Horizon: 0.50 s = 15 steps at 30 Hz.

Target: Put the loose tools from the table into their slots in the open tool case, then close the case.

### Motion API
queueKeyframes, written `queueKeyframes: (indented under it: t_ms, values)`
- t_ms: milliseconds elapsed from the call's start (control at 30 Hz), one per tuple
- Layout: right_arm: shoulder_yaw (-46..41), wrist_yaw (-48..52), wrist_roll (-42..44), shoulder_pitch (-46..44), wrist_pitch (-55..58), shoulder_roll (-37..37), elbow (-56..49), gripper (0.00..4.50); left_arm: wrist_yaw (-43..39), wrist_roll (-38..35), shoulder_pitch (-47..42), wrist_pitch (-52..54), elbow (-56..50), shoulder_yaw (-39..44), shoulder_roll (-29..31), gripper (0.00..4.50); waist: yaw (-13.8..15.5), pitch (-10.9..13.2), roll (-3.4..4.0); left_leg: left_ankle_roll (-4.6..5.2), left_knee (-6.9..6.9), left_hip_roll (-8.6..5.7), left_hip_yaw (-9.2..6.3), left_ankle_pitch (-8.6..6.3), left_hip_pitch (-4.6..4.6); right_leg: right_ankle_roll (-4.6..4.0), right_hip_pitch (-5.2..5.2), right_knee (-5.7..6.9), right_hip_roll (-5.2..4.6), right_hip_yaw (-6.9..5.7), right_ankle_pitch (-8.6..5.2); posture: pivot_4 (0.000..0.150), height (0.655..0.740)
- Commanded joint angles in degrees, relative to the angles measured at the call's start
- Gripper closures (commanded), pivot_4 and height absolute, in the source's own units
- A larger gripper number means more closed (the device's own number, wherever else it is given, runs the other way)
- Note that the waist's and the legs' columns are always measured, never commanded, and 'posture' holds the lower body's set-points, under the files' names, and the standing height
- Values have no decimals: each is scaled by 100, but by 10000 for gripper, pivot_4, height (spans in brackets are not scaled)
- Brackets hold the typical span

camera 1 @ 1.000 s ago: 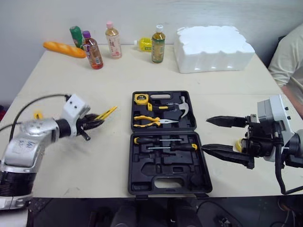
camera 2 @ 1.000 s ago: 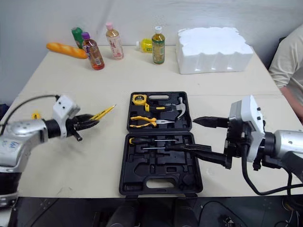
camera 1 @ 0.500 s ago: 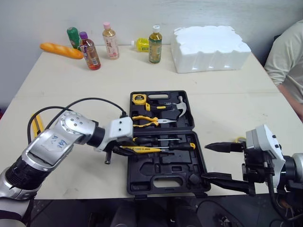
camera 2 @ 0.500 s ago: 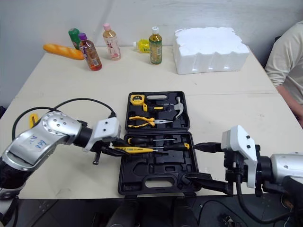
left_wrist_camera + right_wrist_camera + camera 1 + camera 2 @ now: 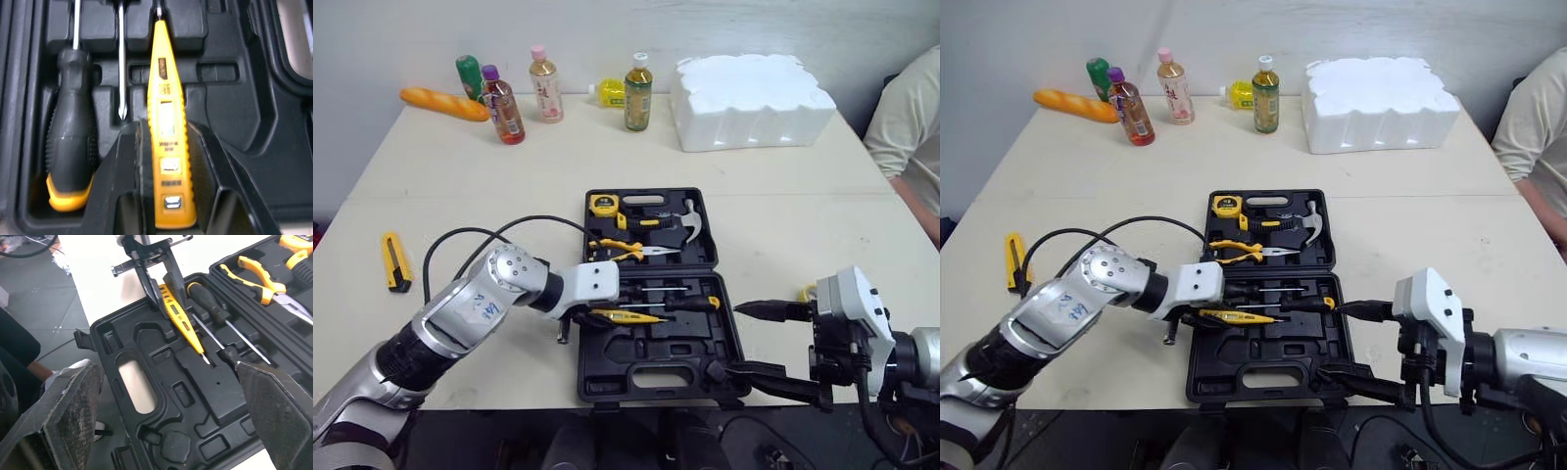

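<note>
The black tool case (image 5: 597, 382) lies open mid-table. Its far half holds a tape measure (image 5: 604, 205), a hammer (image 5: 674, 221) and yellow pliers (image 5: 625, 249); two screwdrivers (image 5: 72, 142) lie in slots of the near half. My left gripper (image 5: 587, 313) is shut on a yellow tester pen (image 5: 165, 112), held low over the near half, beside the screwdrivers. Whether the pen touches the tray I cannot tell. A yellow utility knife (image 5: 395, 261) lies on the table at the far left. My right gripper (image 5: 724, 339) stands open at the case's near right corner, holding nothing.
Along the table's far edge stand several bottles (image 5: 504, 106), a bread loaf (image 5: 444, 102) and a white foam block (image 5: 752, 98). A person's sleeve (image 5: 911, 127) shows at the right edge. A small yellow object (image 5: 806, 292) lies behind my right wrist.
My left gripper carried the tester pen from the table left of the case over its near half. My right arm drew back toward the near right corner.
</note>
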Motion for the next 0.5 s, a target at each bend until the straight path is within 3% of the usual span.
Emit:
queueKeyframes:
  t_ms: [33,133,200,233,333,433,500]
  values:
    - [-75,-8,40,-40,-133,-7,-115,0,28,149,-35,23,34,-24,-59,38982,0,0,0,0,3,0,0,0,0,0,0,2,0,0,0,1500,7383]
    - [-70,15,-14,-2,-162,-15,-100,0,99,194,-12,15,99,-23,-181,38982,8,0,0,1,9,0,-1,-1,0,0,1,7,-1,0,0,1500,7383]
    - [-46,21,-44,3,-188,-14,-92,0,127,58,36,171,172,110,-307,28909,9,0,0,2,14,0,-3,-1,0,0,3,9,-1,0,0,1500,7383]
    - [-34,19,-59,4,-198,-10,-91,0,87,-56,68,268,177,201,-338,26658,6,0,0,3,15,-1,-2,-2,0,0,4,12,-2,0,0,1500,7383]
    - [-5,16,-101,14,-218,11,-96,0,-107,-413,177,435,147,575,-258,11580,-6,0,0,3,16,1,-3,-2,0,0,2,13,-1,-1,0,1500,7383]
    - [25,-3,-165,15,-259,46,-96,0,-505,-909,245,136,143,1195,-100,2591,-6,0,0,3,16,7,-3,-2,1,-3,0,18,2,-3,-2,1500,7383]
    - [51,2,-222,28,-300,80,-72,0,-559,-932,349,-925,394,1543,-312,2591,-4,0,0,2,16,8,-4,-2,3,-5,1,18,2,-5,-3,1500,7383]
